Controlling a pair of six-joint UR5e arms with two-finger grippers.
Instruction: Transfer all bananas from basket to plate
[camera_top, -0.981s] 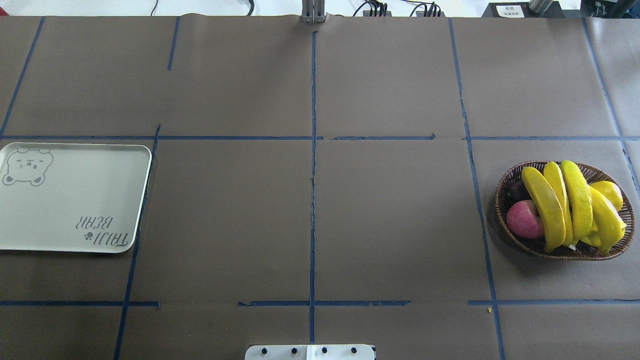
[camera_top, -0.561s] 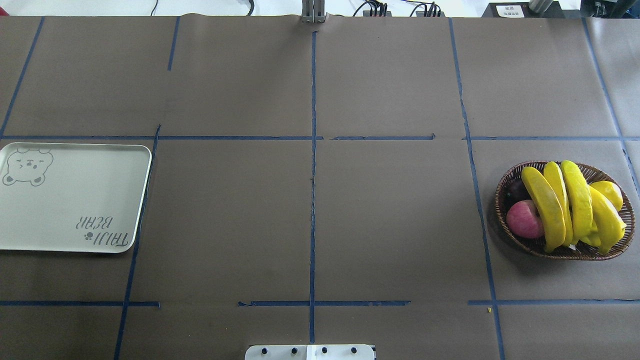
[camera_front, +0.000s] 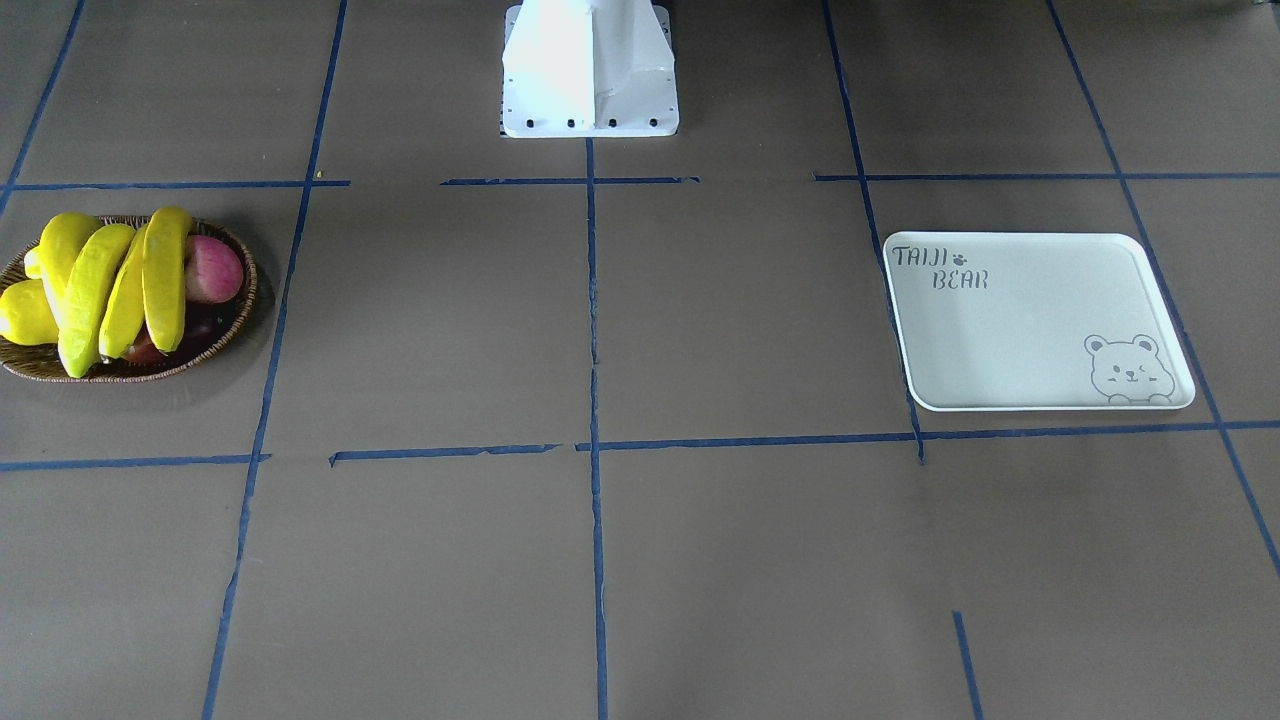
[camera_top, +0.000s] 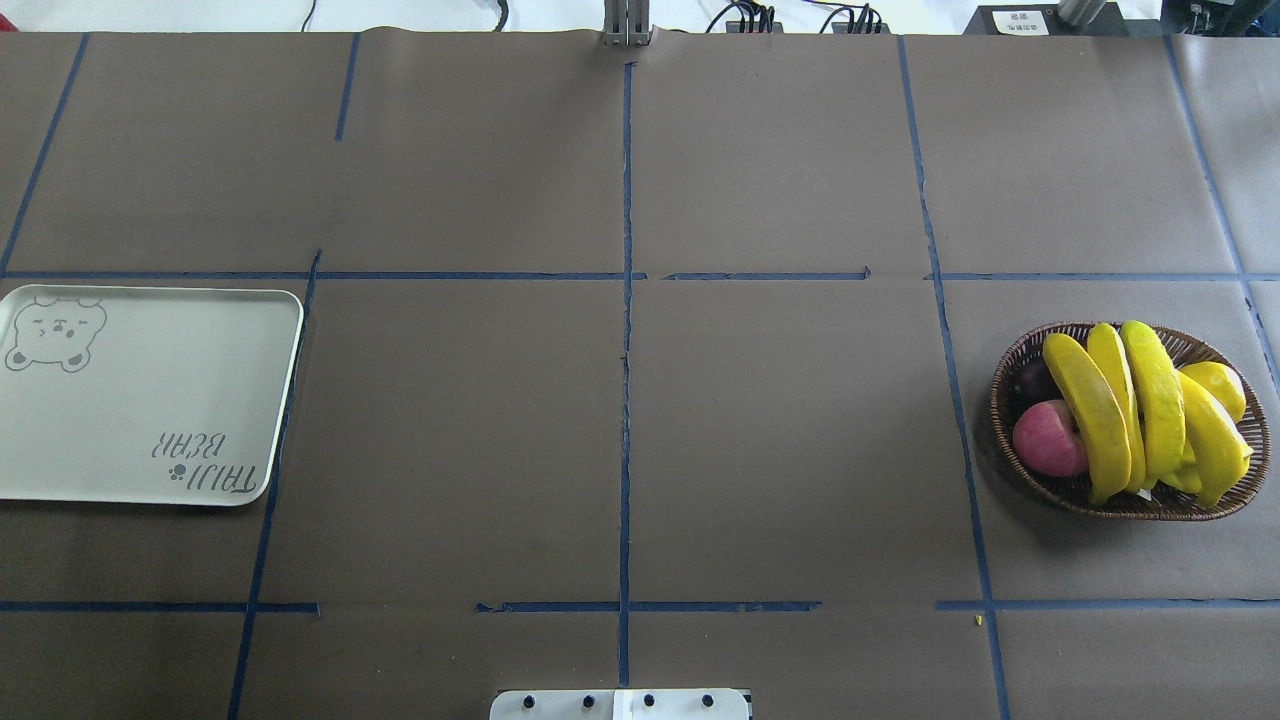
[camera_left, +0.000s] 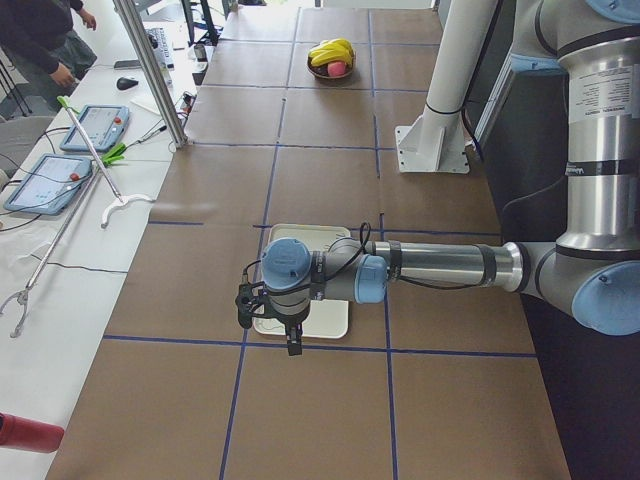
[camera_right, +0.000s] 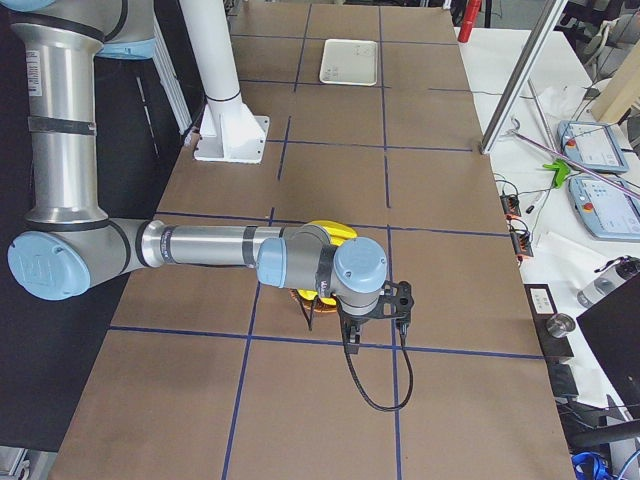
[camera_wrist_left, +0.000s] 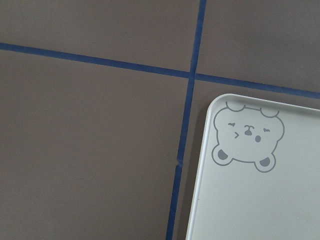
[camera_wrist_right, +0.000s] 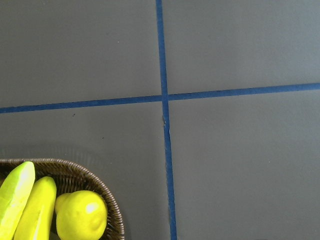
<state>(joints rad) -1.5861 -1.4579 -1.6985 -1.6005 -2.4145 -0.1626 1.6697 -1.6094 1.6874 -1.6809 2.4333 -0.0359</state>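
since all four bananas (camera_top: 1150, 410) lie in the basket (camera_top: 1003, 392) at right, far from the left plate (camera_top: 150, 420), you should begin by lowering the right gripper (camera_right: 352, 330), whose jaw state i cannot tell, onto one.

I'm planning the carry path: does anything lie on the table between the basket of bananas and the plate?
Nothing visible does. Between the basket and the plate, the table shows only blue tape lines. The bananas lie uncovered, topmost in the basket.
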